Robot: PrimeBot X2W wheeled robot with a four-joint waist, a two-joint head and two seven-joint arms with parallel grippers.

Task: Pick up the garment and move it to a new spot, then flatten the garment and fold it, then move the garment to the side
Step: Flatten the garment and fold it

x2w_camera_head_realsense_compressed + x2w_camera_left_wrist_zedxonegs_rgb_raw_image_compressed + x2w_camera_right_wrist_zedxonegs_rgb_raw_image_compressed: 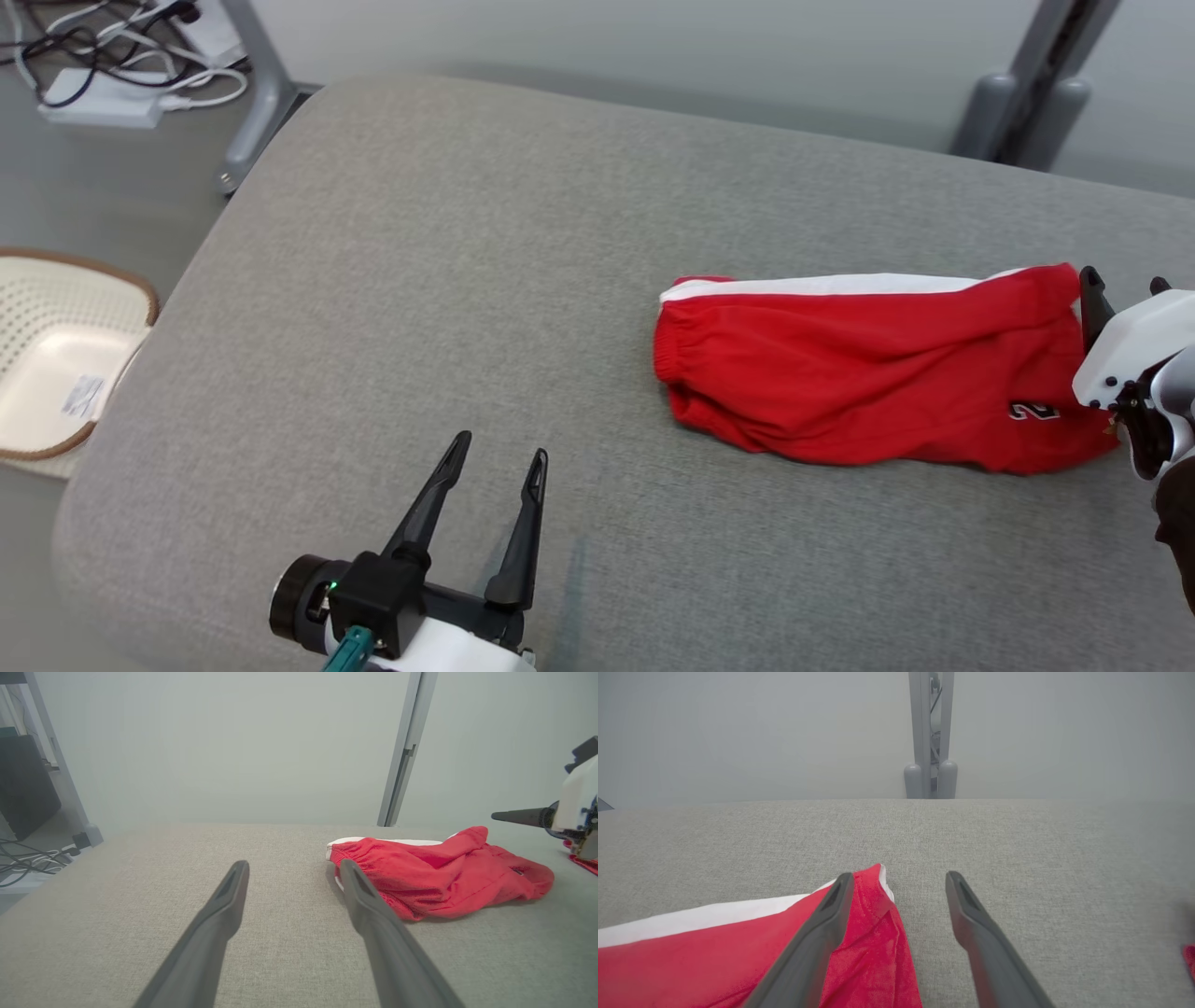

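Note:
The garment (868, 373), red shorts with a white side stripe and a small number print, lies folded lengthwise on the grey padded surface (467, 280), waistband to the left. My right gripper (1124, 280) stands open at its right end. In the right wrist view the right gripper (899, 876) has its left finger over the garment's (714, 961) corner and its right finger over bare fabric. My left gripper (501, 446) is open near the front edge, well left of the garment. The left wrist view shows the left gripper (294, 863) open, with the garment (444, 877) ahead to the right.
A pale woven basket (140, 289) sits on the floor off the surface's left edge. Cables and a power strip (103, 93) lie at the far left. Grey frame posts (1027, 93) stand behind. A scrap of red cloth (584, 861) shows under the right arm.

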